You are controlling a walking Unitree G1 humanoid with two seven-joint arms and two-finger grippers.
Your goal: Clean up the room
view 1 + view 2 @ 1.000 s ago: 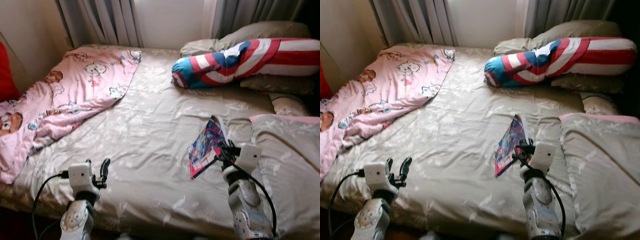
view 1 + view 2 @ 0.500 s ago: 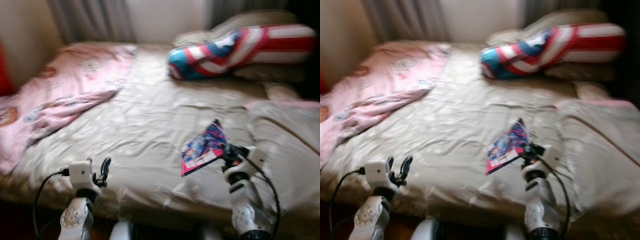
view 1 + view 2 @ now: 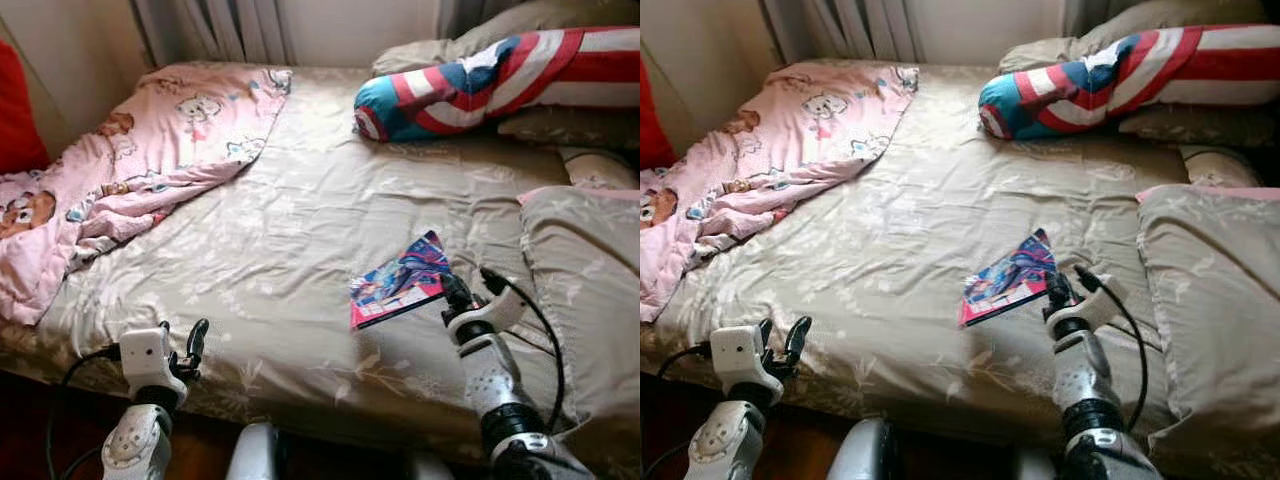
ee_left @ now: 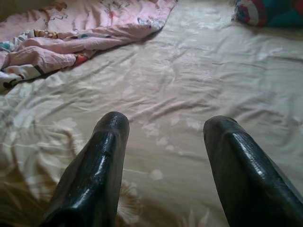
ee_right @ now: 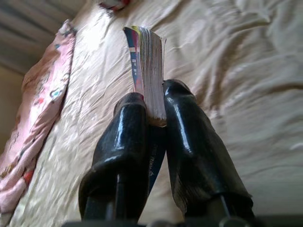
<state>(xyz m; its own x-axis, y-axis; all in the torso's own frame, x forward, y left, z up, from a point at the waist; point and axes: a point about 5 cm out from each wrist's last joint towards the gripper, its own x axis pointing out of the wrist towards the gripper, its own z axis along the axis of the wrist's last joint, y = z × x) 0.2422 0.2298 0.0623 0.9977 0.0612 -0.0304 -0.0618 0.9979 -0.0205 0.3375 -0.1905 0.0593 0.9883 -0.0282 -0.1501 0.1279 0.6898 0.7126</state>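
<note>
A colourful book hangs just above the beige bed sheet, near the bed's front right. My right gripper is shut on the book's right edge; in the right wrist view both black fingers squeeze the book at its pages. My left gripper is open, low at the front left edge of the bed, with nothing between its fingers.
A pink cartoon blanket lies crumpled over the bed's left side. A red, white and blue striped bolster and beige pillows lie at the back right and right. Curtains hang behind the bed.
The camera has tilted slightly down, so more of the bed's front edge now shows. The book has tipped from steeply upright to nearly flat in my right gripper. The left gripper stays open.
</note>
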